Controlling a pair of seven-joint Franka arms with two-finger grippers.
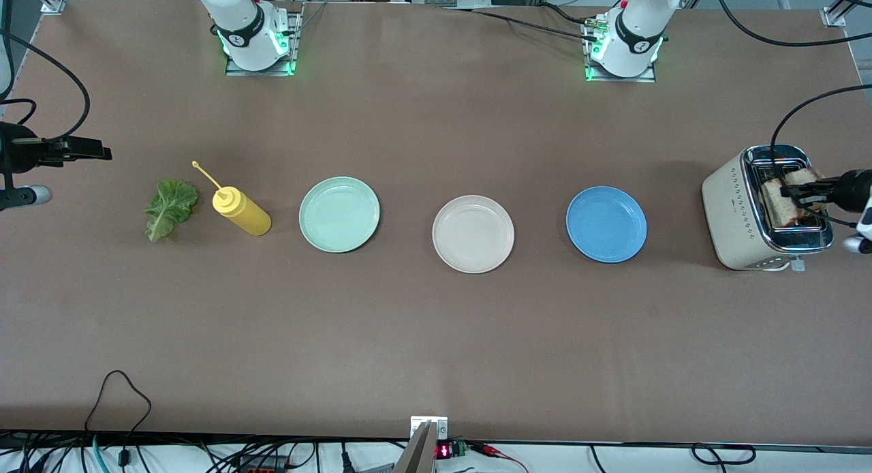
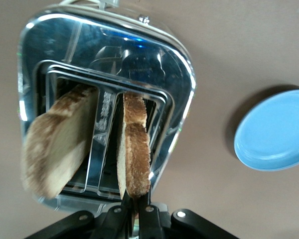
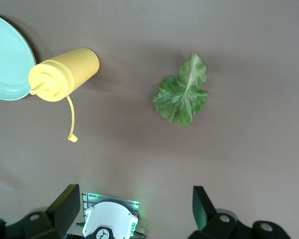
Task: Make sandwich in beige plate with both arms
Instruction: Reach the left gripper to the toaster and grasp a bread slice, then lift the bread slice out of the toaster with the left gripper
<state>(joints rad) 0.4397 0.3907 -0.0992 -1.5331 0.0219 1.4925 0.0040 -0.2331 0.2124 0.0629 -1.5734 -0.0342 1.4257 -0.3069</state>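
**A:** Chrome toaster [image 1: 749,214] stood at the left arm's end of the table when you paused. Your left gripper [image 2: 134,211] was clenched on the crust of one bread slice [image 2: 134,149] in its slot. The second slice [image 2: 57,144] leaned loose in the neighbouring slot.

**B:** And the other arm?

**A:** Waiting. Your right gripper [image 3: 132,209] hung with its jaws spread, holding nothing, over bare table near the lettuce leaf [image 1: 169,207] and the yellow squeeze bottle [image 1: 242,212].

**B:** Where did the bread have to go?

**A:** Beige plate [image 1: 473,233], empty, mid-table between the mint-green plate [image 1: 339,214] and the blue plate [image 1: 606,224].

**B:** Risks?

**A:** The pinch looked thin, only at the slice's edge. If you lifted crooked, I'd expect it to catch the slot's wire guide, tear or drop. A tug could also shift the toaster. The blue plate lay on the way, so a slip might land there.

**B:** Surface, room?

**A:** Brown matte tabletop [image 1: 436,337], flat. Cables ran along the near edge; both bases glowed green.
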